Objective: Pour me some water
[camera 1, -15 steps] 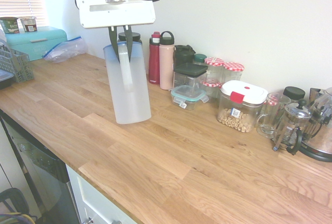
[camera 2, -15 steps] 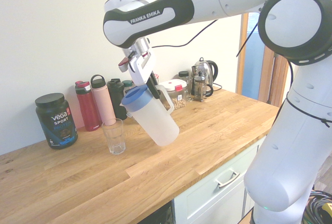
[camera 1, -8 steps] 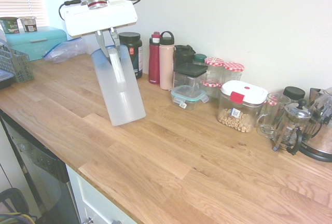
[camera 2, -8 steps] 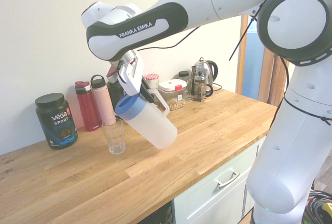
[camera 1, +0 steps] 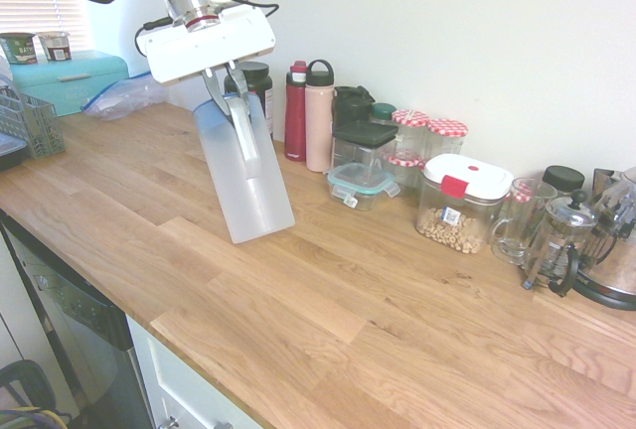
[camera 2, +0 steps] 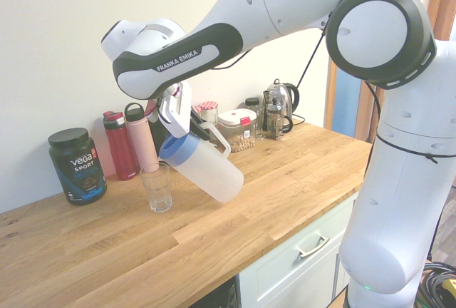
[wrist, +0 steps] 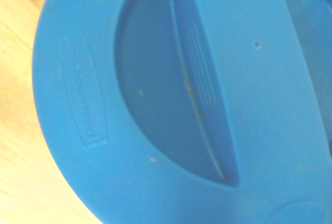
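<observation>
- First exterior view: the gripper (camera 1: 231, 79) is clamped on the handle of a frosted pitcher (camera 1: 243, 176), held tilted above the wooden counter (camera 1: 328, 320), its base toward 5 o'clock. At 2 o'clock from the pitcher stand a red bottle (camera 1: 296, 114) and a pink bottle (camera 1: 319, 119) by the wall; further toward 3 o'clock are checked-lid jars (camera 1: 409, 141) and a cereal container (camera 1: 461, 203).
- Second exterior view: the gripper (camera 2: 191, 124) grips the handle of the pitcher (camera 2: 205, 167), whose blue lid (camera 2: 179, 149) leans toward 10 o'clock, just above the rim of an empty glass (camera 2: 156, 187) on the counter (camera 2: 128, 251). A dark tub (camera 2: 76, 165) stands at 9 o'clock from the glass.
- Wrist view: the blue lid (wrist: 181, 99) fills the picture, out of focus; bare counter wood (wrist: 21, 146) shows at 8 o'clock.
</observation>
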Controlling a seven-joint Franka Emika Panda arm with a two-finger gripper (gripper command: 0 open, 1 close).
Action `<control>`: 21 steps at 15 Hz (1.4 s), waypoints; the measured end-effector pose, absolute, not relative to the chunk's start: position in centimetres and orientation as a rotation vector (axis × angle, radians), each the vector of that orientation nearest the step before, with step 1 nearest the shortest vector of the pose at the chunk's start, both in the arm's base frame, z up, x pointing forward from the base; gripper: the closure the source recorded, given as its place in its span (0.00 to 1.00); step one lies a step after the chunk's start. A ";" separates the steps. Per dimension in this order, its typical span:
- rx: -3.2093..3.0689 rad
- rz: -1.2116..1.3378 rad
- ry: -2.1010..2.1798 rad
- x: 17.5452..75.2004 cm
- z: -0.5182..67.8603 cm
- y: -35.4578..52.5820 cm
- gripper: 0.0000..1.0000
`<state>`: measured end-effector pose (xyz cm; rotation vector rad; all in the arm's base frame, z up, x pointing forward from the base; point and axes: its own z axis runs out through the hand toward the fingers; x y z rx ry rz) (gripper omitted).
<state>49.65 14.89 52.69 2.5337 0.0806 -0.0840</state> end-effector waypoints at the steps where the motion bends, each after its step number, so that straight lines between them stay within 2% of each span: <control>1: 2.520 -0.082 0.083 49.9 52.4 15.1 1.00; 10: 2.459 -0.056 0.057 52.5 51.3 15.8 1.00; 21: 2.375 -0.057 0.092 52.3 51.3 16.0 1.00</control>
